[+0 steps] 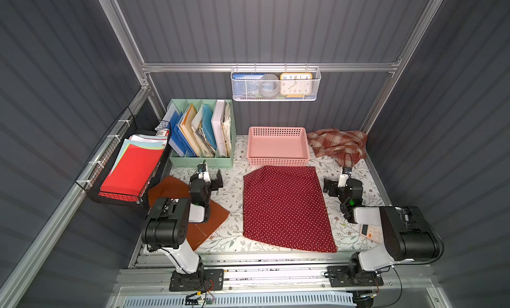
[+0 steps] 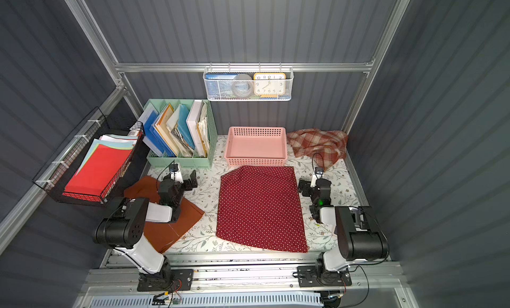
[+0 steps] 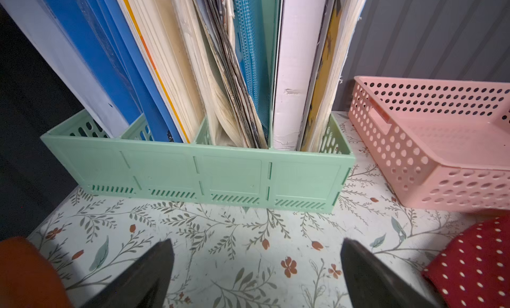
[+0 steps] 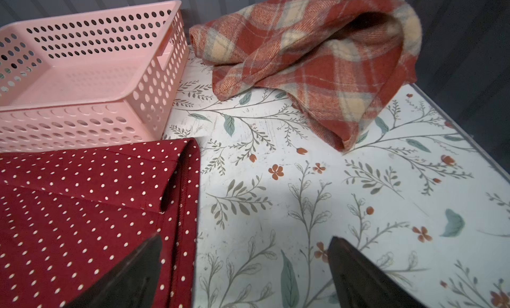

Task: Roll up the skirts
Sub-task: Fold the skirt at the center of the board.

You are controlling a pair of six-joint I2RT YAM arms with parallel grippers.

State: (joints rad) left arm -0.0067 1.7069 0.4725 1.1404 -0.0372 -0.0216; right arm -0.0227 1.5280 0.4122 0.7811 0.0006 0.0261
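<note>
Three skirts lie on the floral table. The dark red polka-dot skirt (image 1: 287,207) (image 2: 260,207) is spread flat in the middle. A rust-orange skirt (image 1: 168,186) lies at the left, partly hidden under my left arm. The plaid skirt (image 1: 336,143) (image 4: 317,58) is crumpled in the back right corner. My left gripper (image 1: 207,179) (image 3: 256,246) is open over bare table between the orange and polka-dot skirts. My right gripper (image 1: 342,182) (image 4: 246,237) is open at the polka-dot skirt's (image 4: 82,210) right edge, one finger above the cloth, nothing held.
A pink basket (image 1: 277,161) stands behind the polka-dot skirt, a green file organiser (image 1: 201,161) to its left. A black wire tray (image 1: 116,196) of paper sheets hangs at the left. A white mesh basket (image 1: 276,98) with a clock is on the back wall. A calculator (image 1: 369,232) lies near the right arm.
</note>
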